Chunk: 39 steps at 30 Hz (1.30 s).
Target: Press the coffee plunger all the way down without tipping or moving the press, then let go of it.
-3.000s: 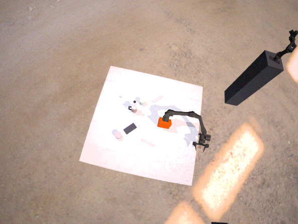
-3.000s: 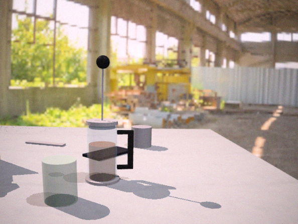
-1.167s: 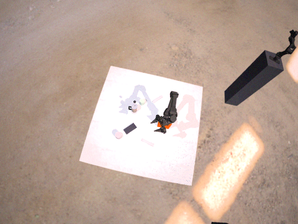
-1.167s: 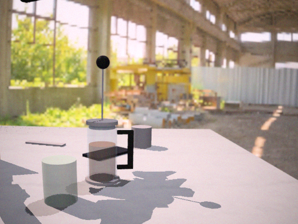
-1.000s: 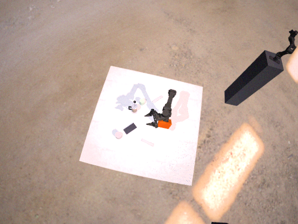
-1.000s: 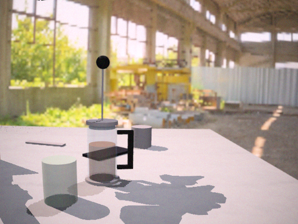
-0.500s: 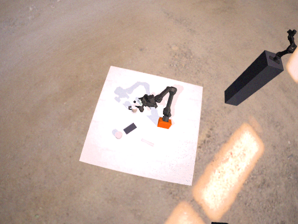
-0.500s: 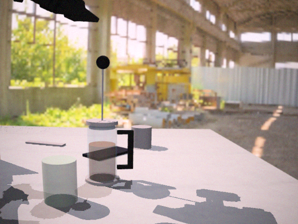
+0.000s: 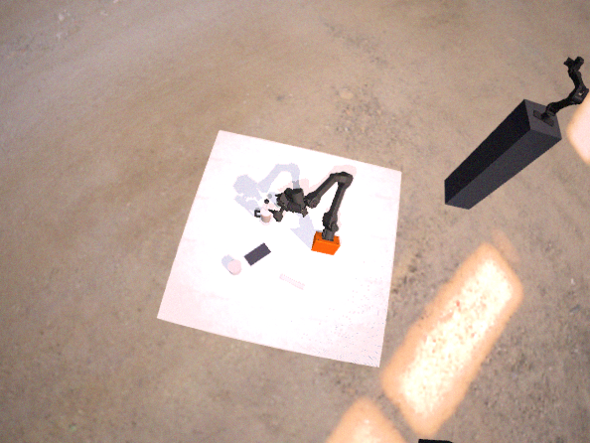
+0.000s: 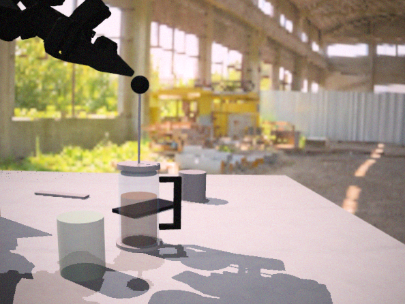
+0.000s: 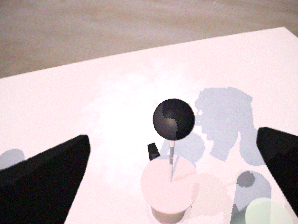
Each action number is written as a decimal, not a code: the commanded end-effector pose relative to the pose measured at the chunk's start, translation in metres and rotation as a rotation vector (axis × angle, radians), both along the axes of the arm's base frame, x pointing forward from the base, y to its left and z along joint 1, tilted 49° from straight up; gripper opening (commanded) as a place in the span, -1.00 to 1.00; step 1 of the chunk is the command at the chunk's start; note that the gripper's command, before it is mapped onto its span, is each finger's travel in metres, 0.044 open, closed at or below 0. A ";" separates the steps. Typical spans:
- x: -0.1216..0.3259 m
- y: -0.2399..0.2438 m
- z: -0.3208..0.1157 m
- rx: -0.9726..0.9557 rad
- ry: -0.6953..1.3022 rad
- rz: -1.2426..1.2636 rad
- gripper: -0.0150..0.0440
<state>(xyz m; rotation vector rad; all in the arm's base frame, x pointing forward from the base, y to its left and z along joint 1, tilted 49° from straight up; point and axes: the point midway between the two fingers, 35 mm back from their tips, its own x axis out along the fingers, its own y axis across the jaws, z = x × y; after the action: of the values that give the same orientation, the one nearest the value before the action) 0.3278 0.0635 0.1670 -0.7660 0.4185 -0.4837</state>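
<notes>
Knob (image 11: 173, 119) tops a thin rod above the glass press (image 10: 138, 208) standing on the white table (image 10: 273, 218); gripper (image 11: 173, 150) hovers wide apart, empty. Tall, probably tippy: push straight down on the knob.

From its orange base (image 9: 326, 244), the arm (image 9: 332, 195) reaches over the white table (image 9: 308, 318) toward the coffee press (image 9: 266, 217).

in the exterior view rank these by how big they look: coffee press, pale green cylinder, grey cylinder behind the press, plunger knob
1. coffee press, tallest with its raised rod
2. pale green cylinder, though it stands nearer the camera
3. grey cylinder, farther back, so its true size against the green one is unsure
4. plunger knob
</notes>
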 end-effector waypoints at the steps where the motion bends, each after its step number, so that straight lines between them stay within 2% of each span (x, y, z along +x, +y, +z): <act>1: 0.000 -0.004 0.001 0.007 -0.012 0.008 1.00; 29: 0.033 -0.026 -0.006 0.006 -0.016 0.007 1.00; 39: 0.033 -0.026 -0.006 0.006 -0.016 0.007 0.11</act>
<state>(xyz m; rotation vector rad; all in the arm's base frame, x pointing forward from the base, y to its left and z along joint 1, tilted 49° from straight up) 0.3596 0.0365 0.1610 -0.7559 0.4040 -0.4870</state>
